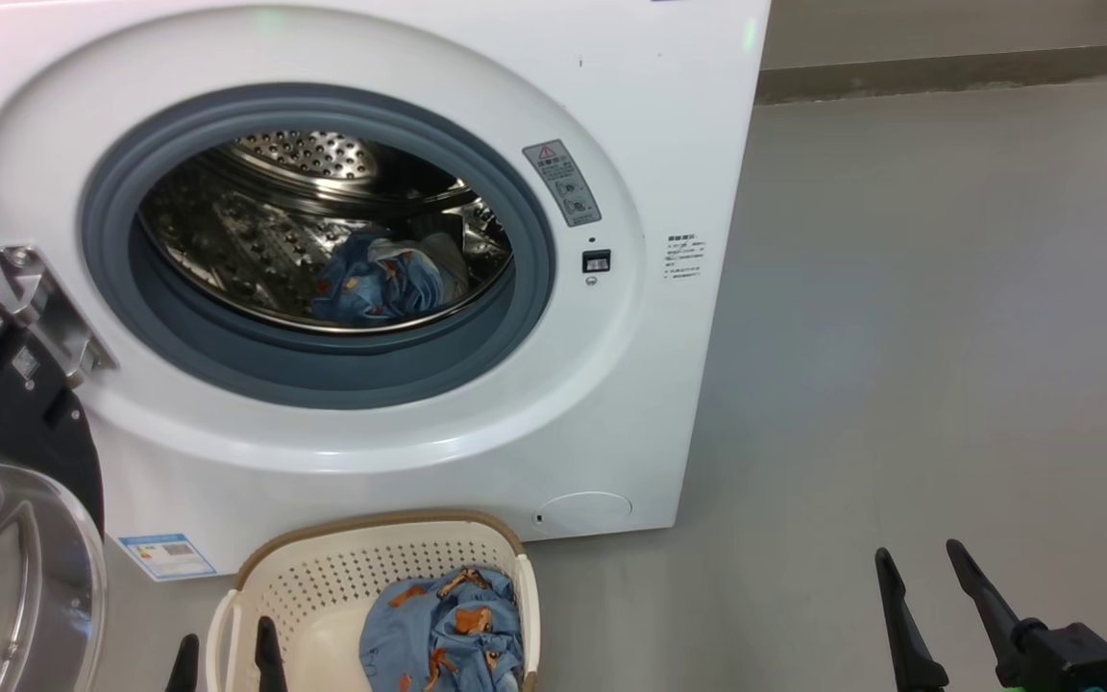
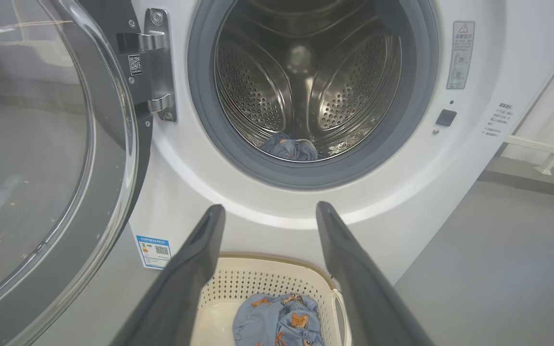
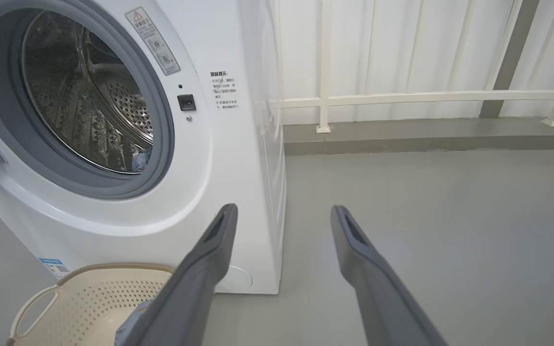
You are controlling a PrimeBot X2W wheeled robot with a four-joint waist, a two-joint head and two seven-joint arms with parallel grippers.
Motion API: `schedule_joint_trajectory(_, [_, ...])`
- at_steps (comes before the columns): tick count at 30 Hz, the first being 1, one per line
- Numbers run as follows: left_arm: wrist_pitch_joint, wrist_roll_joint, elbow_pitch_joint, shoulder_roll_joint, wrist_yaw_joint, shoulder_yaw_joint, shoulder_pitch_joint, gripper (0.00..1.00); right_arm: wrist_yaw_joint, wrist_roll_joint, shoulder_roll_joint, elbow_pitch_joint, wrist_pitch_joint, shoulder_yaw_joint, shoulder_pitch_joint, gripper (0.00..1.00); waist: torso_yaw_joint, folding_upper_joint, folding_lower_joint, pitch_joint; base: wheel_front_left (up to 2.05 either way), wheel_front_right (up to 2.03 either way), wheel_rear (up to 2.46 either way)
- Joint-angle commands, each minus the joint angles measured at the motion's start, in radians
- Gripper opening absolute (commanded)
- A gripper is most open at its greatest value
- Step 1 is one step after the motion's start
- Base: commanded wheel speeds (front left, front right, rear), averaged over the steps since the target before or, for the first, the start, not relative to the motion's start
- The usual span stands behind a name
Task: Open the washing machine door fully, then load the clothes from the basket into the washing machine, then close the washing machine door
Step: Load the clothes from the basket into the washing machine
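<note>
The washing machine (image 1: 419, 58) stands with its door (image 1: 6, 538) swung wide to the left, glass bowl facing out. One piece of the light blue clothes (image 1: 385, 279) lies in the steel drum (image 2: 306, 72). Another blue piece (image 1: 448, 630) sits in the cream basket (image 1: 323, 577) on the floor before the machine. My left gripper (image 1: 227, 649) hovers open over the basket's left end, holding nothing; in the left wrist view its fingers (image 2: 200, 250) frame the basket (image 2: 267, 283). My right gripper (image 1: 919, 567) is open and holds nothing, low over the floor to the right.
Bare grey floor (image 1: 947, 336) stretches right of the machine. A white railing (image 3: 402, 98) and a low kerb (image 3: 426, 137) run along the back. The open door's hinge (image 2: 159, 62) sits left of the grey rubber ring (image 2: 200, 96).
</note>
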Motion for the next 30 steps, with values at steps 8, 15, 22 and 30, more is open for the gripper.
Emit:
schedule_joint_trajectory(8, [-0.006,0.015,-0.027,0.005,-0.008,0.044,-0.026,1.0,0.001,-0.005,-0.013,-0.037,-0.005,0.034,-0.02,1.0,0.001,0.0,0.0,0.027,0.0,0.0,0.0])
schedule_joint_trajectory(15, [-0.006,-0.084,0.056,0.005,-0.041,0.002,-0.098,1.0,0.001,0.001,-0.013,-0.039,-0.005,0.054,-0.051,1.0,-0.027,0.0,0.0,0.112,0.0,0.0,0.0])
schedule_joint_trajectory(22, [0.023,-0.172,0.267,0.01,-0.107,-0.052,-0.222,1.0,0.001,0.047,-0.013,-0.037,-0.005,0.085,-0.116,1.0,-0.092,0.0,0.0,0.239,0.0,0.0,0.0])
schedule_joint_trajectory(30, [0.129,-0.239,0.444,0.044,-0.151,-0.027,-0.382,1.0,0.001,0.098,-0.013,-0.035,-0.005,0.121,-0.185,1.0,-0.149,0.0,0.0,0.37,0.0,0.0,0.0])
